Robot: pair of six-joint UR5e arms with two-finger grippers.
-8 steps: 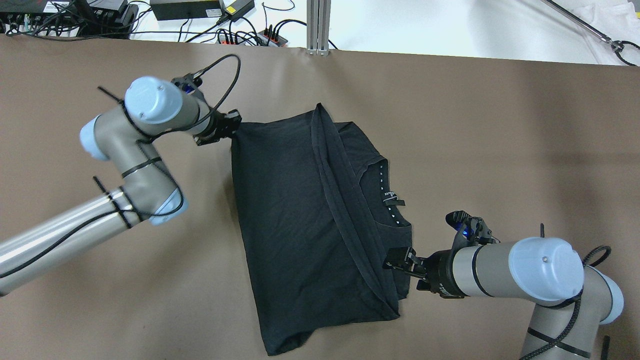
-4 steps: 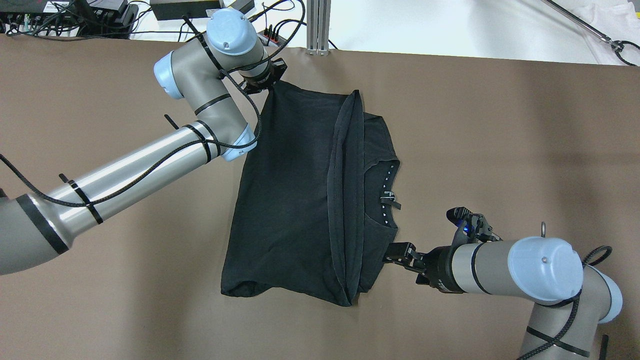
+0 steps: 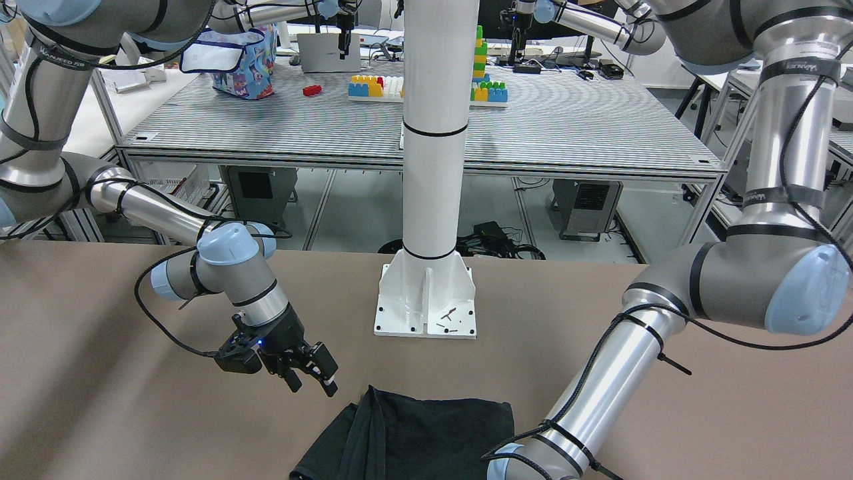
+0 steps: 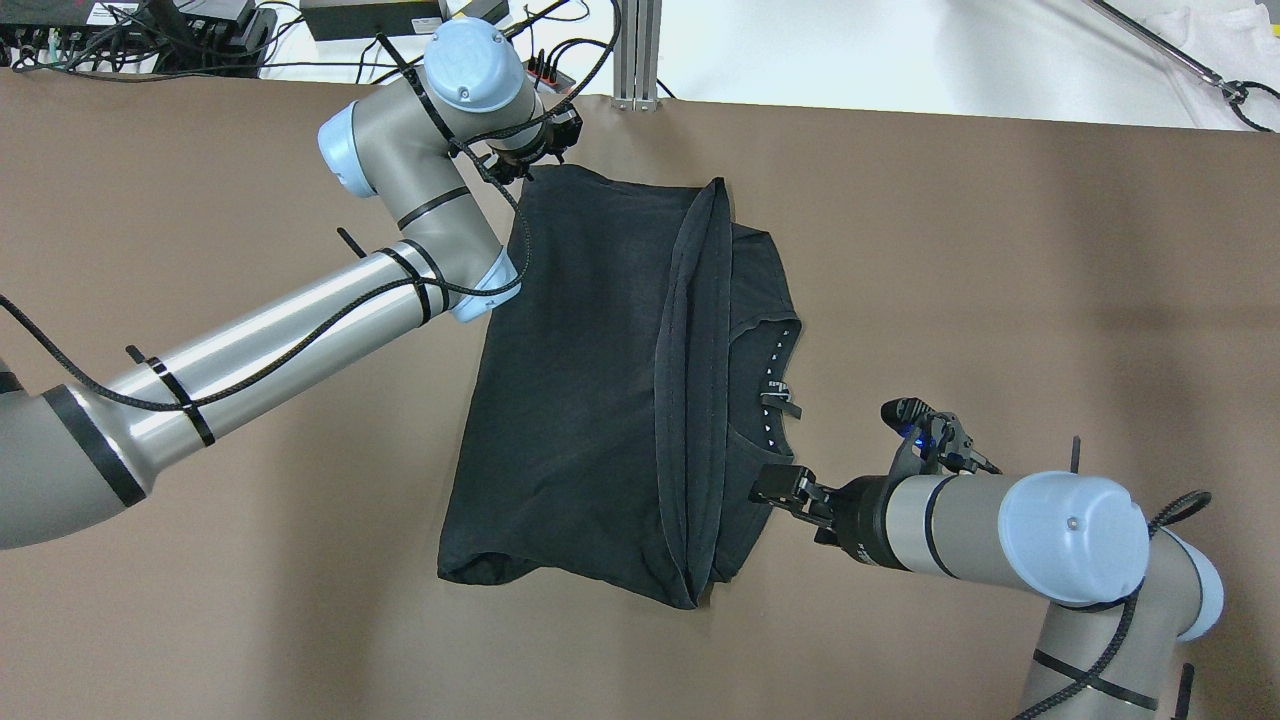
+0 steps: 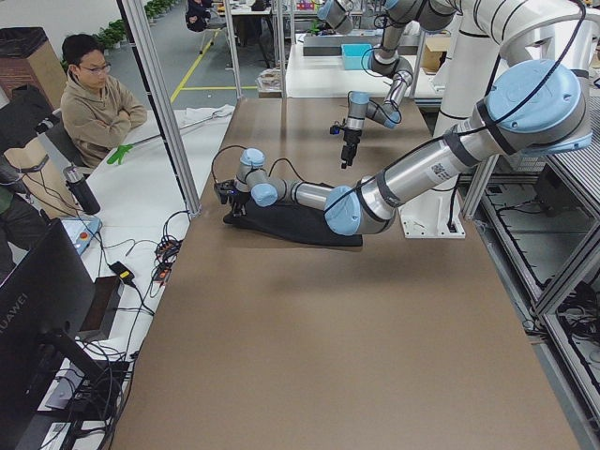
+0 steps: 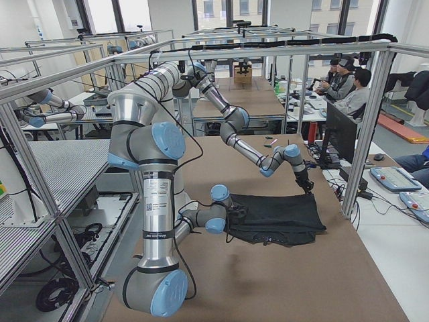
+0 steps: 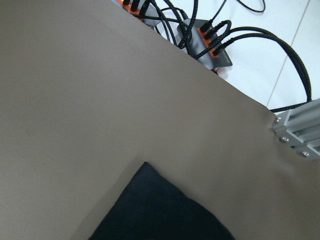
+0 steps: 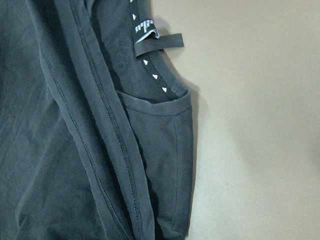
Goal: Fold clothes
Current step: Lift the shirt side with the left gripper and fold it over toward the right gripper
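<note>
- Since half a second ago, the left gripper (image 4: pixel 553 140) has drifted off the corner it was pulling and the right gripper (image 3: pixel 310 379) has nudged in. The black soft-fabric T-shirt (image 4: pixel 580 380) has barely shifted.
- It lies flat on the brown table (image 4: pixel 1000 300), just out from the white column (image 3: pixel 433 167), half folded.
- Looks light and totally limp, so I'd pinch corners or the hem, both layers, or it'll sag.
- On the right gripper the fingers are spread with nothing between them, hovering by the shirt's column-side edge.
- At the corner farthest from the column sits the left gripper. Can't tell how wide it is.
</note>
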